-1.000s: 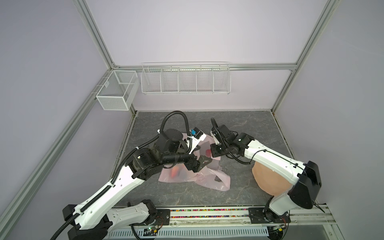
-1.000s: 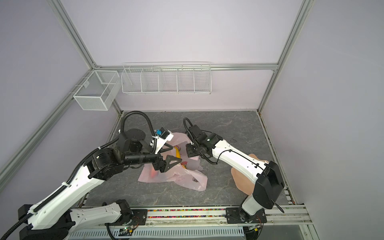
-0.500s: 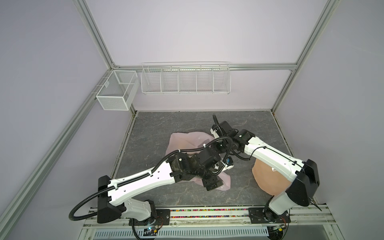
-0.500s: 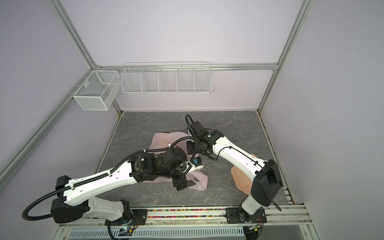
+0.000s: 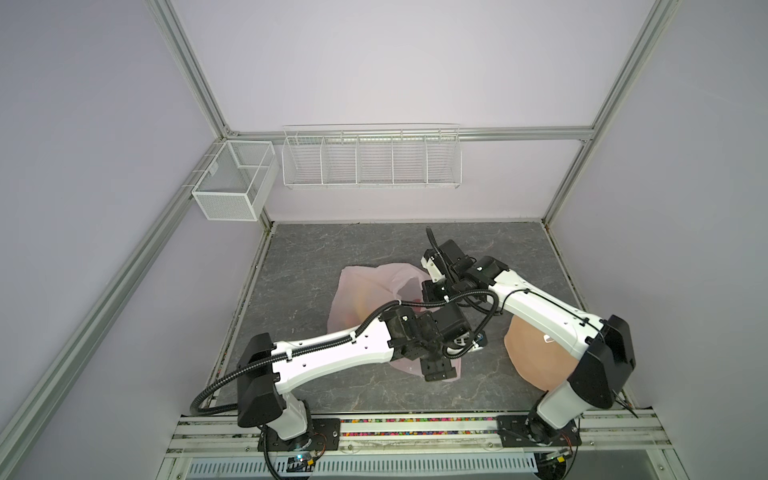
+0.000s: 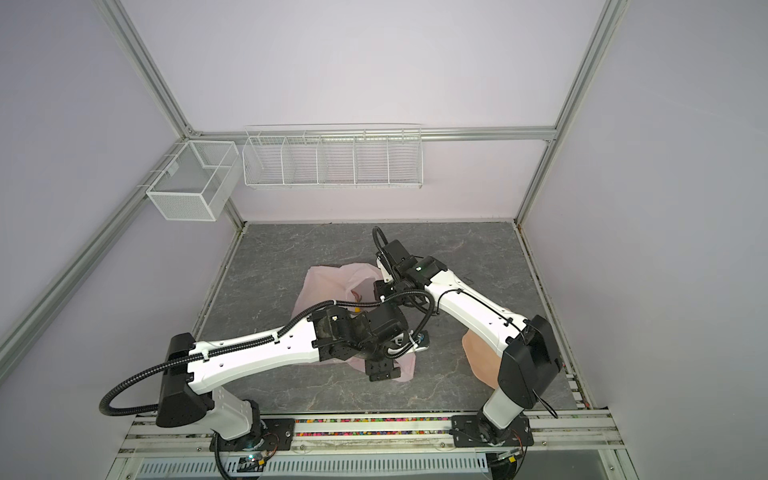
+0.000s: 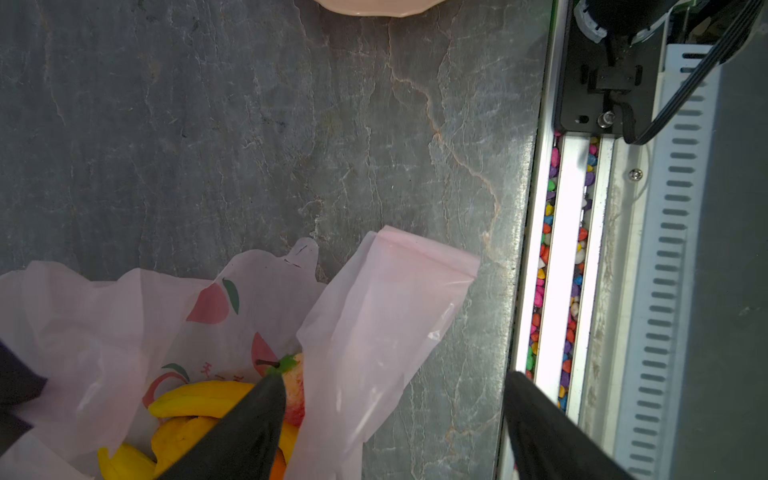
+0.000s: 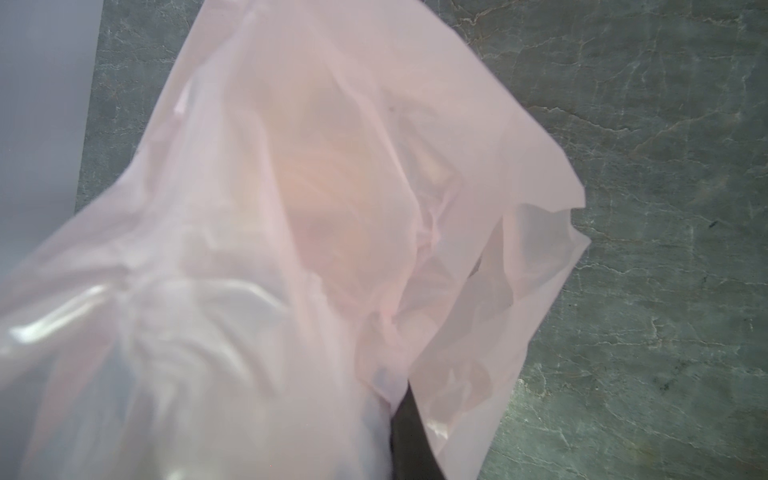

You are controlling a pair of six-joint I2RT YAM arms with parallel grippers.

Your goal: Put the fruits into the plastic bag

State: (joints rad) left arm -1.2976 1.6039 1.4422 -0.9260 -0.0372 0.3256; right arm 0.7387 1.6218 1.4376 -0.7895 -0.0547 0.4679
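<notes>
Several fruits (image 7: pixel 183 432), incl bananas (image 7: pixel 199 397), sit in plastic bag (image 7: pixel 104 324)

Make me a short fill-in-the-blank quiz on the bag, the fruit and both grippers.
1. The bananas lie inside the pink ____.
2. The right gripper is ____ on the bag.
3. The left gripper holds nothing; its jaws stand ____.

Missing words: bag; shut; open.

Left fingers (image 7: pixel 249 428) spread wide, right fingers (image 8: pixel 409 436) pinched shut.
</notes>
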